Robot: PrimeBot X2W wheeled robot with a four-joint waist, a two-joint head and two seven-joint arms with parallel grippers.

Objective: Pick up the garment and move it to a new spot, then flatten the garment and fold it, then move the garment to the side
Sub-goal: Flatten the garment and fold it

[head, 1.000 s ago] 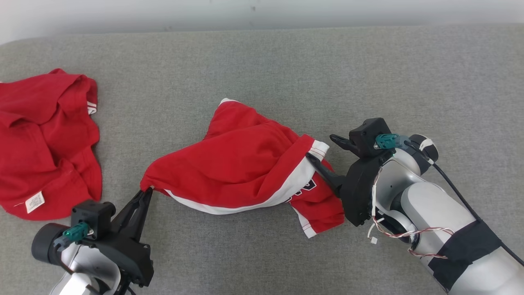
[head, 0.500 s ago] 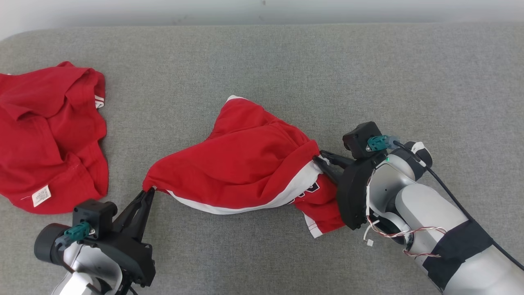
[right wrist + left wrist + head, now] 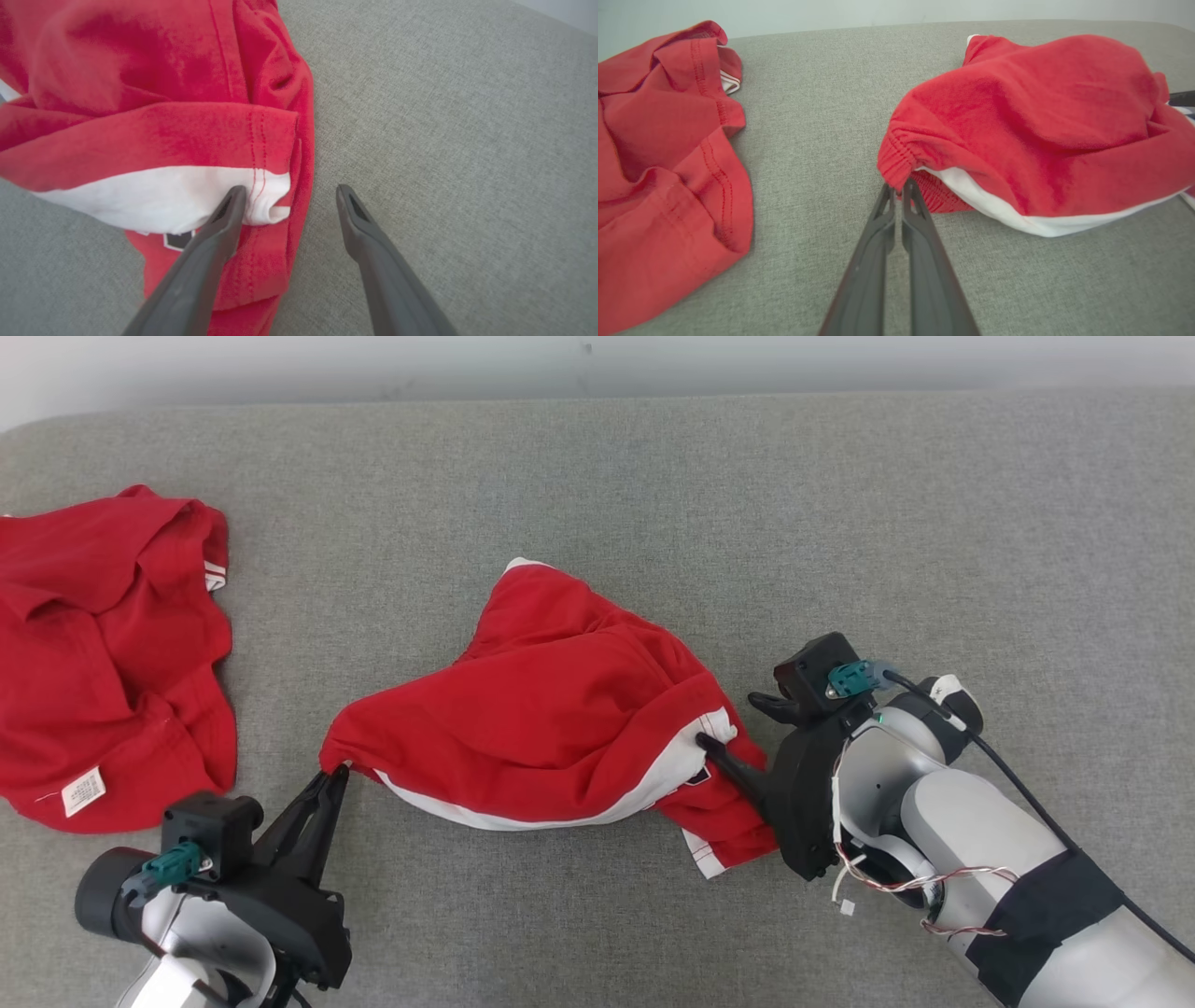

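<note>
Your left claw (image 3: 331, 779) is pinched on one corner of the garment (image 3: 560, 728), which lies bunched in the middle of the frame on the surface (image 3: 653, 476), so that end cannot slip. Your right claw (image 3: 727, 719) is wide, with one finger touching the white band (image 3: 163, 200); it looks ready to grab there and pull the cloth flat.

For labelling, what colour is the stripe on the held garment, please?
White stripe, clearest in right wrist view.

The garment (image 3: 551, 728) hides most of its print (image 3: 176, 241); a small white label (image 3: 82, 791) is unreadable.
</note>
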